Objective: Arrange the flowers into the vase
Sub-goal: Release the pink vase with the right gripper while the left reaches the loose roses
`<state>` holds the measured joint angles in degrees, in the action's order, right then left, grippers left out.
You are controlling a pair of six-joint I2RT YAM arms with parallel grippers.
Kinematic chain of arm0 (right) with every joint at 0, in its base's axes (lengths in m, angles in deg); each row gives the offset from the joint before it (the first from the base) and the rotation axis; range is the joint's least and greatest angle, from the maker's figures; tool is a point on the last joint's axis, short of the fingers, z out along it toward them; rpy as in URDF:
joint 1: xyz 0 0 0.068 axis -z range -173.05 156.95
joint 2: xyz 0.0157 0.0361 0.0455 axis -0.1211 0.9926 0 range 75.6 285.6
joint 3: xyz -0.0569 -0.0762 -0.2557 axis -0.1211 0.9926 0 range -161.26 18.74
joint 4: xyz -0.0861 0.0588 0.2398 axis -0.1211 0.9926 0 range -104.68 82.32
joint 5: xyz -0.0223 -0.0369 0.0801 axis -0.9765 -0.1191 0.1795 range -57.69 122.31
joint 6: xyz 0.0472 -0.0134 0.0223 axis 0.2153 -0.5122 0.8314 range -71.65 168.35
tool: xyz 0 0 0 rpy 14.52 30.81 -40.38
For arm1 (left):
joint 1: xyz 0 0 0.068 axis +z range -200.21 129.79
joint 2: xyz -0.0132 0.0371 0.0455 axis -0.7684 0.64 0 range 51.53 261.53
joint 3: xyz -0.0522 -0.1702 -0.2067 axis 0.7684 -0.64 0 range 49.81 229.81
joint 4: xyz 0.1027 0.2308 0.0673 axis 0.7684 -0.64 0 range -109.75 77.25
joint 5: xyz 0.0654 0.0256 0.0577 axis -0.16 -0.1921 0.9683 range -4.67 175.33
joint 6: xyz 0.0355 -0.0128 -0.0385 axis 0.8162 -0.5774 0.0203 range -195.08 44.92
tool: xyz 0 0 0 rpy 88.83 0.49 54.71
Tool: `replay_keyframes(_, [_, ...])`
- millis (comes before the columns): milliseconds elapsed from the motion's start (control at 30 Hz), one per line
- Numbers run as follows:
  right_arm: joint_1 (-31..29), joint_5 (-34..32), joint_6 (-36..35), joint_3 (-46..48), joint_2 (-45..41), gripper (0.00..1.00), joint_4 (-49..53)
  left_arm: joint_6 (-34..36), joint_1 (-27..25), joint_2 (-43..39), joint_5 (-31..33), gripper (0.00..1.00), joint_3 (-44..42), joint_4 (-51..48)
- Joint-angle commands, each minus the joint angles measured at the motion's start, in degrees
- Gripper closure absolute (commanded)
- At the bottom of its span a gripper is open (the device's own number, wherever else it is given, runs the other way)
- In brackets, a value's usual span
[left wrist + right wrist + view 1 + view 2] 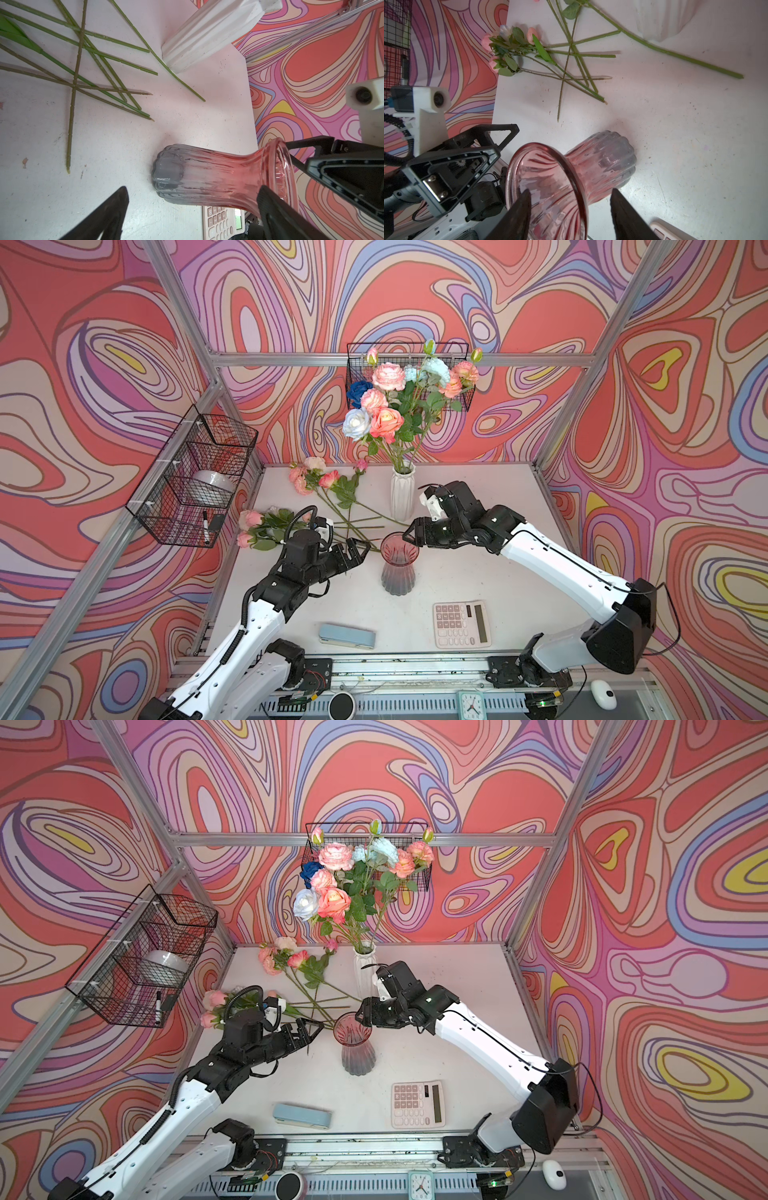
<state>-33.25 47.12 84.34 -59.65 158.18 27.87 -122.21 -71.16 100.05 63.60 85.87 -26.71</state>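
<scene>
Right wrist view tells it best: the right gripper (570, 192) has its jaws apart, straddling the rim of the pink glass vase (602, 164). One finger is inside the mouth and the other outside, and neither looks pressed to the glass. That vase stands upright on the white table (478, 585) and it's empty (just ribbed glass in there). In a top view the left gripper (360, 548) sits just beside it, not touching, jaws wide apart and holding nothing.

A bunch of flowers (390, 406) with pink, peach, cream, pale blue and one deep blue head is standing in the white ribbed vase (402, 495) at the back. The others lie flat on the table. There's a pink and peach cluster (316, 483) left of the white vase, and a smaller pink cluster (255, 526) near the table's left edge, partly behind the left arm. Their green stems (74, 84) cross each other and end short of the glass vase. A calculator (462, 624) lies near the front edge.
</scene>
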Motion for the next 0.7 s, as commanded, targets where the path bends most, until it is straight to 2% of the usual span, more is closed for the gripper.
replay_keyframes(0, [-0.2,-3.8,-2.3,-0.4,-3.4,0.35,-1.3,0.3,0.4,-0.4,1.4,0.01,2.2,-0.8])
replay_keyframes(67, [-0.2,-5.2,-3.0,-0.2,-5.5,0.35,-1.9,0.7,0.4,-0.4,2.7,0.02,2.9,-0.8])
replay_keyframes(167, [-0.2,-6.5,-3.8,2.0,-10.1,0.39,-5.1,1.9,0.4,1.2,8.1,0.06,4.2,-3.1])
replay_keyframes(267, [-0.2,-7.7,-4.1,5.0,-13.9,0.46,-7.9,2.2,0.4,6.0,13.8,0.15,6.2,-2.4])
replay_keyframes(400, [-0.2,-9.2,-3.3,9.1,-17.5,0.59,-10.6,0.9,0.6,16.7,16.6,0.27,9.7,2.8])
replay_keyframes(600, [-0.2,-10.3,-2.8,13.4,-22.0,0.63,-11.7,-1.2,3.1,33.0,17.6,0.35,15.7,10.9])
replay_keyframes(667, [-0.2,-10.9,-3.0,14.5,-23.3,0.64,-11.4,-0.1,4.0,38.7,19.5,0.36,19.2,9.9])
